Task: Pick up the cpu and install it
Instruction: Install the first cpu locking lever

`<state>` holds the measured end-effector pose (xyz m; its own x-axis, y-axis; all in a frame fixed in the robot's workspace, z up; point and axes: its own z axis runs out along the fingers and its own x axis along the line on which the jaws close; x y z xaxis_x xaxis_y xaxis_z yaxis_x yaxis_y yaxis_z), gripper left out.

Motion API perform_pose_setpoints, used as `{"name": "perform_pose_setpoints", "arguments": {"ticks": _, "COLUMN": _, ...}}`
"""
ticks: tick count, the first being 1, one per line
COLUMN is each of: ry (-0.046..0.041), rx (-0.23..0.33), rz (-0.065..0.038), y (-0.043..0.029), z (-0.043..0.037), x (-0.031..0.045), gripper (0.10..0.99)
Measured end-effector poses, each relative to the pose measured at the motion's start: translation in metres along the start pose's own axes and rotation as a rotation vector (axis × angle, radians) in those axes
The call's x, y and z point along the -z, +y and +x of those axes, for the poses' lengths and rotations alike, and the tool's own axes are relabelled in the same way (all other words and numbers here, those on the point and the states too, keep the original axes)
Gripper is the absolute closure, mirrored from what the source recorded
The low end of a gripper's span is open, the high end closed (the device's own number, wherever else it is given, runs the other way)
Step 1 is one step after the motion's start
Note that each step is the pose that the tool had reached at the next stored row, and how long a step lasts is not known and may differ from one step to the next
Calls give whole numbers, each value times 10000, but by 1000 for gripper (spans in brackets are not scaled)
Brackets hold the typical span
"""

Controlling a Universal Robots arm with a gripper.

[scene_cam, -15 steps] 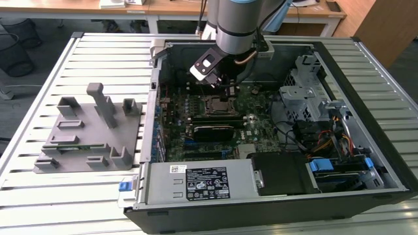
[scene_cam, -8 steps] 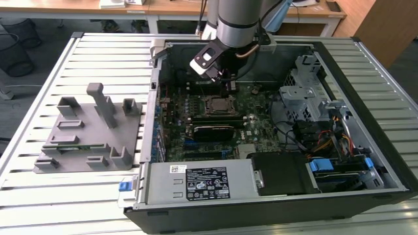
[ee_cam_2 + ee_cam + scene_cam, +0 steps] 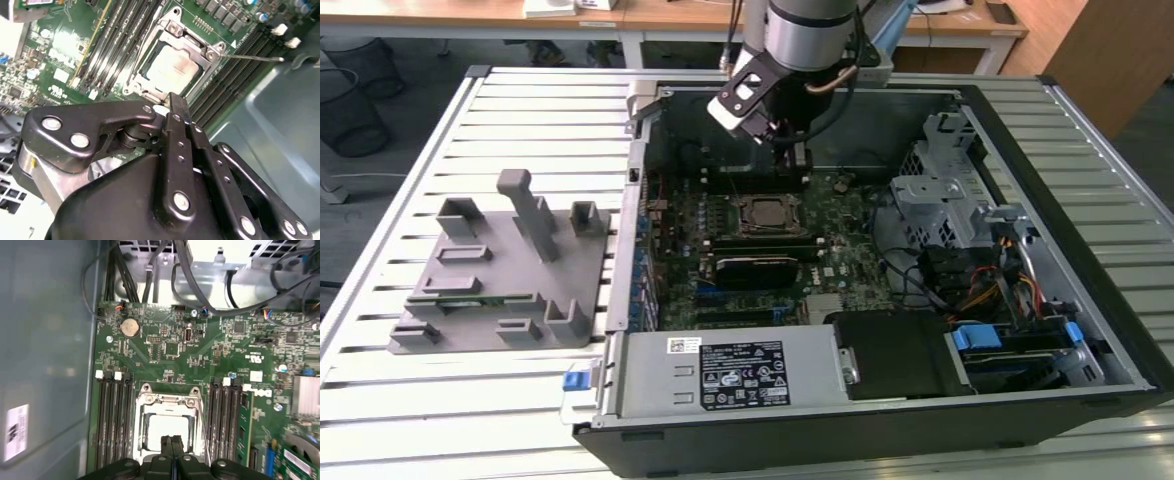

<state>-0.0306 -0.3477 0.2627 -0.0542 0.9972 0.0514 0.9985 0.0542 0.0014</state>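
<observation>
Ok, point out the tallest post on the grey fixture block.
The slim post toward the far side of the fixture block in the exterior view; it rises well above the shorter, squatter uprights around it.

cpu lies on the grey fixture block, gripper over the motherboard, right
No: the cpu sits in the socket on the motherboard, not on the grey fixture block, as the first wrist view shows. The gripper is over the motherboard.

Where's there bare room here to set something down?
Bare slats between the fixture and the far edge, and in front of the fixture. Inside the case it is crowded; the gripper hangs by the cpu.
</observation>
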Motion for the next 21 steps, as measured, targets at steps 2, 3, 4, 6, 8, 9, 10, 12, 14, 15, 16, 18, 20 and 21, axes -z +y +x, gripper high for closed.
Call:
{"name": "perform_pose_setpoints", "arguments": {"ticks": 2, "ry": 0, "rx": 0, "rz": -3, "y": 0, "z": 3, "x": 63, "gripper": 980}}
{"name": "perform_pose_setpoints", "arguments": {"ticks": 3, "ry": 0, "rx": 0, "rz": -4, "y": 0, "z": 5, "x": 92, "gripper": 980}}
{"name": "perform_pose_setpoints", "arguments": {"ticks": 4, "ry": -1, "rx": 0, "rz": -3, "y": 0, "z": 6, "x": 121, "gripper": 980}}
{"name": "perform_pose_setpoints", "arguments": {"ticks": 6, "ry": 0, "rx": 0, "rz": -4, "y": 0, "z": 8, "x": 161, "gripper": 980}}
{"name": "perform_pose_setpoints", "arguments": {"ticks": 8, "ry": -3, "rx": 14, "rz": -3, "y": 0, "z": 9, "x": 174, "gripper": 980}}
{"name": "perform_pose_setpoints", "arguments": {"ticks": 9, "ry": -5, "rx": 58, "rz": -2, "y": 0, "z": 9, "x": 174, "gripper": 980}}
{"name": "perform_pose_setpoints", "arguments": {"ticks": 10, "ry": -8, "rx": 141, "rz": 2, "y": 0, "z": 9, "x": 174, "gripper": 980}}
{"name": "perform_pose_setpoints", "arguments": {"ticks": 12, "ry": -11, "rx": 482, "rz": 21, "y": 0, "z": 9, "x": 175, "gripper": 980}}
{"name": "perform_pose_setpoints", "arguments": {"ticks": 14, "ry": -11, "rx": 842, "rz": 40, "y": 0, "z": 9, "x": 175, "gripper": 980}}
{"name": "perform_pose_setpoints", "arguments": {"ticks": 15, "ry": -11, "rx": 1022, "rz": 49, "y": 0, "z": 9, "x": 175, "gripper": 980}}
{"name": "perform_pose_setpoints", "arguments": {"ticks": 16, "ry": -10, "rx": 1200, "rz": 58, "y": 0, "z": 9, "x": 175, "gripper": 980}}
{"name": "perform_pose_setpoints", "arguments": {"ticks": 18, "ry": -11, "rx": 1560, "rz": 77, "y": 0, "z": 9, "x": 175, "gripper": 980}}
{"name": "perform_pose_setpoints", "arguments": {"ticks": 20, "ry": -10, "rx": 1936, "rz": 96, "y": 0, "z": 9, "x": 174, "gripper": 980}}
{"name": "perform_pose_setpoints", "arguments": {"ticks": 21, "ry": -9, "rx": 2115, "rz": 105, "y": 0, "z": 9, "x": 174, "gripper": 980}}
